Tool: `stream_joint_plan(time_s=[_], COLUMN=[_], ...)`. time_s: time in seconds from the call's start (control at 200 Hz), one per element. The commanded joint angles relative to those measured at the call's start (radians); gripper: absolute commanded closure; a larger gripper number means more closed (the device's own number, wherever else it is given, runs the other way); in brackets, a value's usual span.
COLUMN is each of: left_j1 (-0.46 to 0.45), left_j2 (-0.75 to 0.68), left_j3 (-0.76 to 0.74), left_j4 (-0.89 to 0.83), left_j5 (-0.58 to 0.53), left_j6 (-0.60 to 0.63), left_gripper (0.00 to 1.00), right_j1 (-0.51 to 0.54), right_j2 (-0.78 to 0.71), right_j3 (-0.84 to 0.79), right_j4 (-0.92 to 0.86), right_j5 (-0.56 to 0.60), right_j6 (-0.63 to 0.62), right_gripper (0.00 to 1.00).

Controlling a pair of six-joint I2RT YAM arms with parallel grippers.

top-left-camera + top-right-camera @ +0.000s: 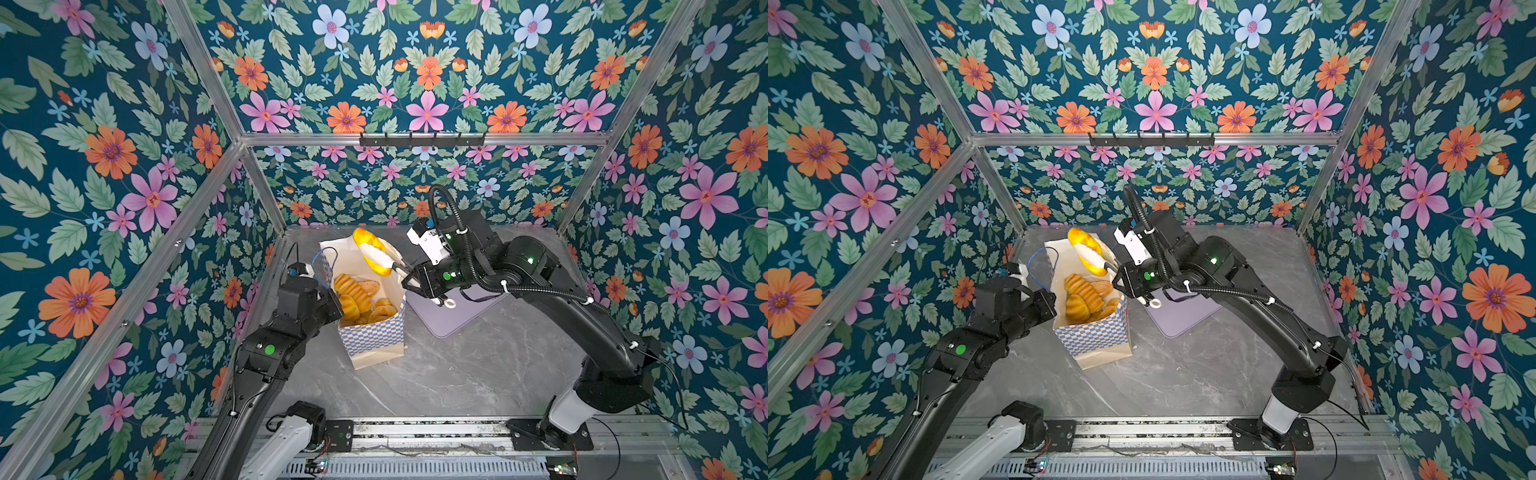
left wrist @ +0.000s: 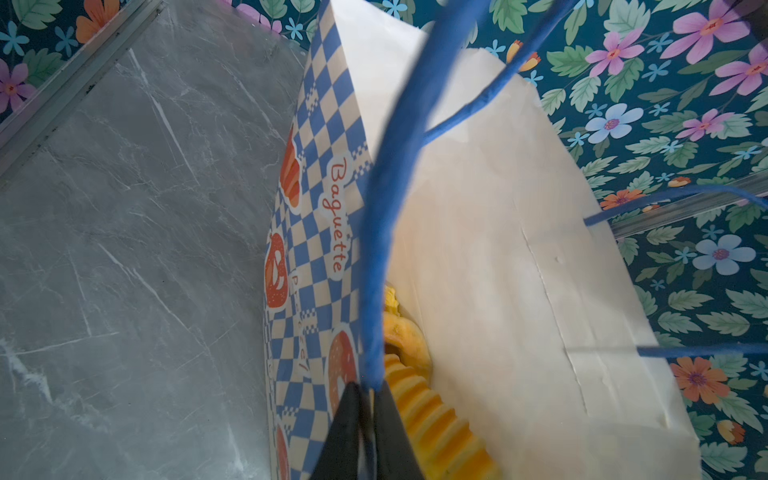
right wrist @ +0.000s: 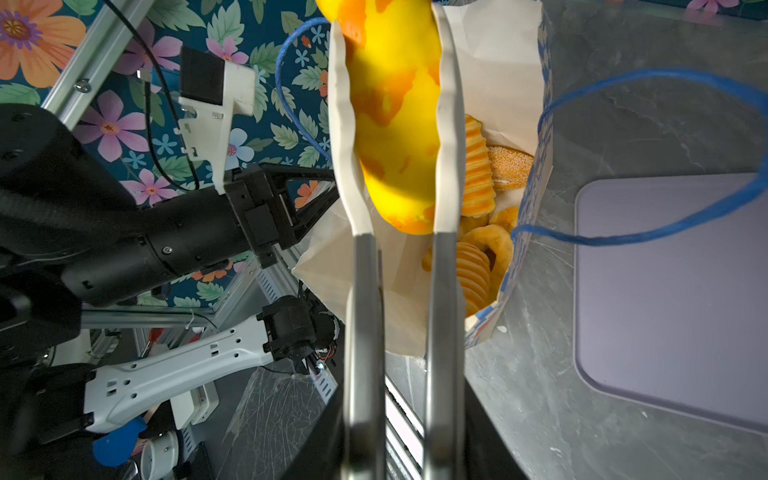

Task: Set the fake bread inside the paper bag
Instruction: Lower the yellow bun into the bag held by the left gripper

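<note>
The paper bag (image 1: pixel 374 336) (image 1: pixel 1096 336) stands upright mid-table, its mouth open. Several pieces of fake bread (image 1: pixel 361 299) (image 3: pixel 478 249) lie inside. My left gripper (image 1: pixel 332 297) (image 2: pixel 368 399) is at the bag's left rim, shut on its blue cord handle (image 2: pixel 382 249). My right gripper (image 1: pixel 409 278) (image 3: pixel 403 424) is shut on metal tongs (image 3: pixel 361 291) with white tips. The tongs clamp a glossy yellow loaf (image 1: pixel 371 251) (image 1: pixel 1088 249) (image 3: pixel 395 124), which hangs over the far side of the bag's mouth.
A flat lavender tray (image 1: pixel 457 316) (image 3: pixel 665 291) lies right of the bag, partly under my right arm. The bag's other blue handle (image 3: pixel 665 166) loops out toward the tray. Floral walls and aluminium posts close in the grey marbled table (image 1: pixel 478 374).
</note>
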Motion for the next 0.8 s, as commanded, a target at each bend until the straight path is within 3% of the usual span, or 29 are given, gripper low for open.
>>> stream_joint_plan(time_s=[0.0, 0.795], left_j1=[0.001, 0.001], left_j2=[-0.003, -0.001], left_j3=[0.004, 0.007], left_j4=[0.004, 0.006], left_j5=[-0.009, -0.012], left_j6=[0.007, 0.010], left_gripper=[0.88, 0.88], right_j1=[0.006, 0.008], right_j2=[0.022, 0.076], right_j3=[0.004, -0.106], right_j4=[0.014, 0.023], right_j5=[0.003, 0.074], right_j6=[0.003, 0.007], right_gripper=[0.65, 0.65])
